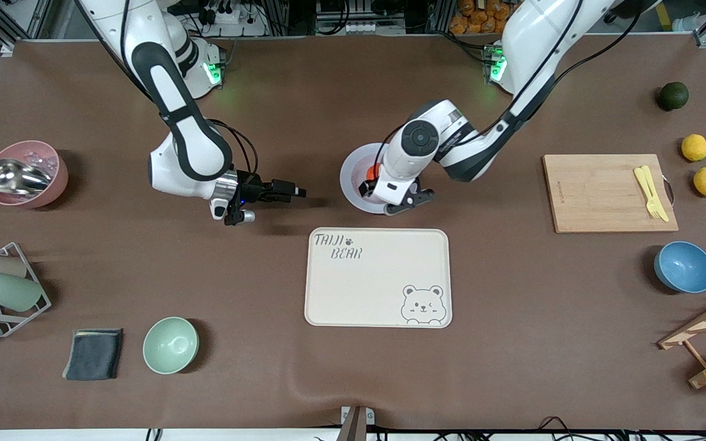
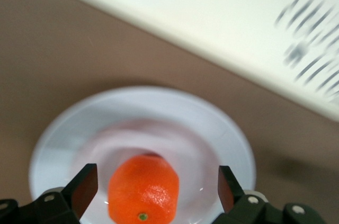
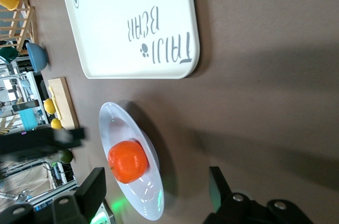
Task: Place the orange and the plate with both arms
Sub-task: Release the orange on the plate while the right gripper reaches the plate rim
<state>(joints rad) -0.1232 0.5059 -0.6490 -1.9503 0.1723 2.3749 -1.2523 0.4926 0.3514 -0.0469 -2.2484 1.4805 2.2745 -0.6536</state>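
The orange (image 2: 144, 189) lies on the pale plate (image 2: 222, 144), which rests on the brown table just farther from the front camera than the cream bear tray (image 1: 377, 278). My left gripper (image 2: 153, 181) hangs over the plate, open, one finger on each side of the orange with gaps on both sides. In the front view the left hand covers much of the plate (image 1: 352, 176) and only a bit of the orange (image 1: 375, 169) shows. My right gripper (image 1: 288, 191) is open and empty, low beside the plate toward the right arm's end; its wrist view shows the orange (image 3: 127, 161) on the plate (image 3: 119, 123).
A wooden cutting board (image 1: 604, 193) with a yellow fork, two lemons (image 1: 694, 147) and a dark green fruit (image 1: 673, 95) lie toward the left arm's end, with a blue bowl (image 1: 684, 267). A pink bowl (image 1: 27, 173), cup rack, cloth and green bowl (image 1: 170, 345) lie toward the right arm's end.
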